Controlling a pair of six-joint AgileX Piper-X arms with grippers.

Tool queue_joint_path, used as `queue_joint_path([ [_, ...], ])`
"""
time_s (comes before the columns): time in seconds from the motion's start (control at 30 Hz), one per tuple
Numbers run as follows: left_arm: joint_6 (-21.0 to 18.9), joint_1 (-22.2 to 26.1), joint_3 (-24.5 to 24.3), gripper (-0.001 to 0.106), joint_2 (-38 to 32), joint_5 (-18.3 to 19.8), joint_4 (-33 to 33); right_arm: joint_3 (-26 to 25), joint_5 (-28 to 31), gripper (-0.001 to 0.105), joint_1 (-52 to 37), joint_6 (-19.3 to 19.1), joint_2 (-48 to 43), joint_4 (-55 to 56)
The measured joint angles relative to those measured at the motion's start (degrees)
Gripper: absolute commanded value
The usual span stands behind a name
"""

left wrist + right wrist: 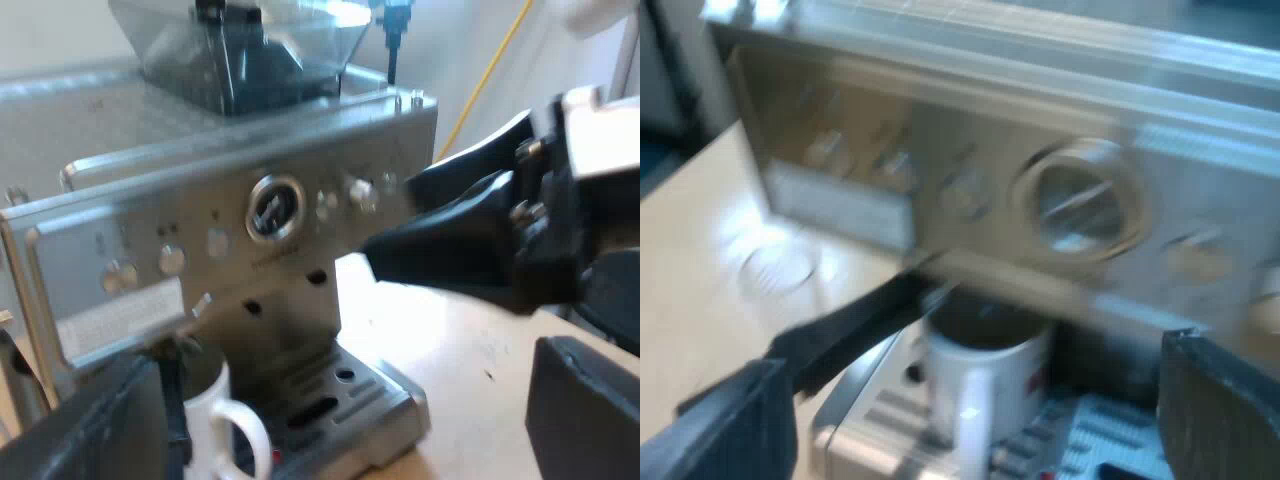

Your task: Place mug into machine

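Mug point(985, 375) sits under the espresso machine point(1080, 200) just ahead of my right end effector point(970, 400), fingers apart (left end effector point(340, 410) too), so I'd back straight out without nudging it.

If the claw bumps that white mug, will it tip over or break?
Probably it won't tip: the mug looks wide-bottomed and stands upright on the machine's drip tray, so a small bump should just slide it. It looks like glazed ceramic, so likely stiff, slippery, and chippable if knocked hard. Its handle might catch and turn it.
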Motion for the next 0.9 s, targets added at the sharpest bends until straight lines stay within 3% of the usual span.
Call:
queue_joint_path([
  [0.27,0.0,0.0,-2.8,0.081,5.6,-0.1,-0.1,0.0,1.5,0.079,-4.8,-0.2,-7.8,4.4],
  [0.63,1.3,0.3,-7.3,0.081,17.5,0.3,-0.5,0.0,-9.6,0.079,-24.5,-1.3,-16.6,16.2],
  [0.9,1.3,8.2,-7.4,0.081,18.8,0.3,0.0,3.9,-19.2,0.079,-40.9,-3.9,-23.1,19.6],
])
